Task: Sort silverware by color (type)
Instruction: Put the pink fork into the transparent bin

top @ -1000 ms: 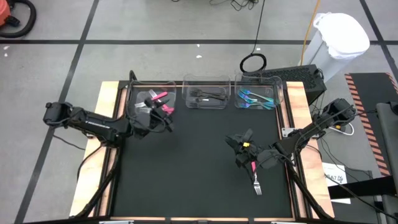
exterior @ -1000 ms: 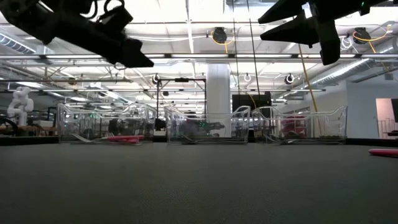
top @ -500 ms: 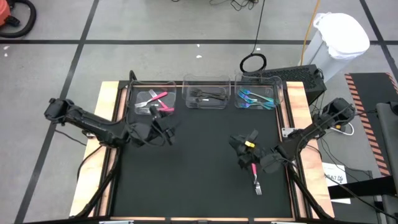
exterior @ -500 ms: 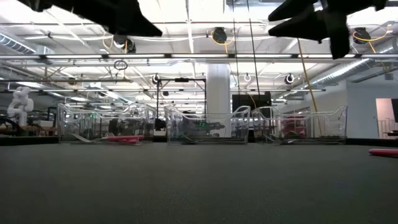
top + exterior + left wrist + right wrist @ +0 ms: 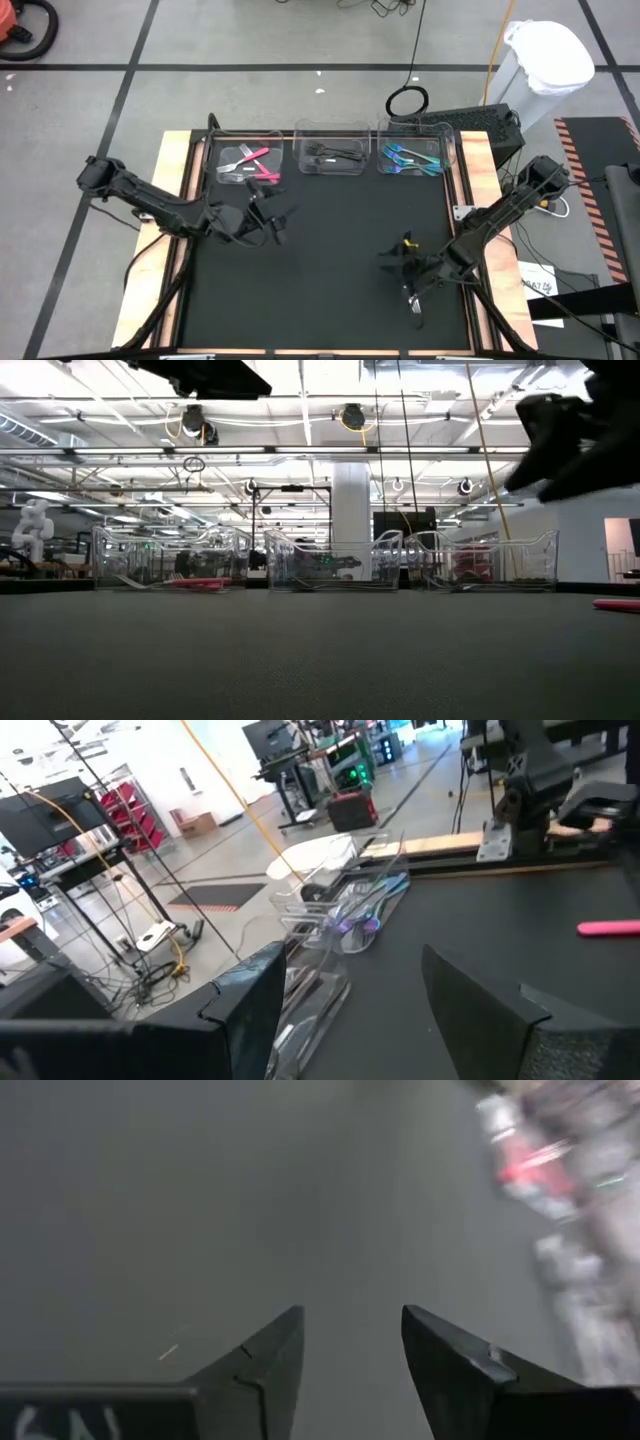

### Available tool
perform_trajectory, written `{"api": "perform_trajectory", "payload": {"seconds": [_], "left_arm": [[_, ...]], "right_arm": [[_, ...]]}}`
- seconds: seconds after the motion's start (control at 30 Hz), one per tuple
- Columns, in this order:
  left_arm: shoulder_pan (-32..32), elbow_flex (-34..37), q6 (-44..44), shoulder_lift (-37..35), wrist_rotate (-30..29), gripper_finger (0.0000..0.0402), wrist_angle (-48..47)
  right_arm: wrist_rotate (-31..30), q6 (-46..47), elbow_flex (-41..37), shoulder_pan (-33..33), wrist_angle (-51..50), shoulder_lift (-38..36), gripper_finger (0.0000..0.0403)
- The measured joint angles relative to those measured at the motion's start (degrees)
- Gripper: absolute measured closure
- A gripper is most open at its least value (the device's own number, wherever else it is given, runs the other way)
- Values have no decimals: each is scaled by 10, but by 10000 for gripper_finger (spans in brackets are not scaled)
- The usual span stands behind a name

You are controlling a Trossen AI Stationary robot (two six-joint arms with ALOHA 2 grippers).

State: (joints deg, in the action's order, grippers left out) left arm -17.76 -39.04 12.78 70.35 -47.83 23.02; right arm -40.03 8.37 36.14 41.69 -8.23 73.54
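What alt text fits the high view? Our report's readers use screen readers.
Two dark arms work over a black table: the right gripper hovers near a pink fork, the left gripper below three clear bins of sorted silverware.

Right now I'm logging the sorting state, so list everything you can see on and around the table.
Pink-handled silverware: a few pieces, pink with silver heads, in the left clear bin.
Black silverware: a few pieces, all black, in the middle bin.
Teal silverware: several pieces, teal and blue, in the right bin.
Loose pink-handled fork: one, on the mat near the table's right front, beside the right arm.
Clear bins: three, in a row along the far edge.
Table mat: one, black.
White bag: one, on the floor past the far right corner.
Left gripper: jaws open, empty, over the mat in front of the left bin.
Right gripper: jaws open, empty, beside the loose fork.
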Motion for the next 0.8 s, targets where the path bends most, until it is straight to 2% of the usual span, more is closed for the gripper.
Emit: {"api": "perform_trajectory", "payload": {"seconds": [0.27,0.37,0.53,0.67,0.8], "left_arm": [[1,-21,27,38,0,165,-1],[3,-30,31,48,0,165,0],[11,-36,41,58,0,165,1],[14,-36,41,63,2,165,-1],[19,-36,41,65,2,165,-1]], "right_arm": [[226,-9,0,19,-71,-2,236],[290,-40,0,24,-111,-2,236],[344,-96,9,27,-152,-2,236],[356,-154,38,21,-201,-2,236],[357,-220,42,7,-208,-1,243]]}}
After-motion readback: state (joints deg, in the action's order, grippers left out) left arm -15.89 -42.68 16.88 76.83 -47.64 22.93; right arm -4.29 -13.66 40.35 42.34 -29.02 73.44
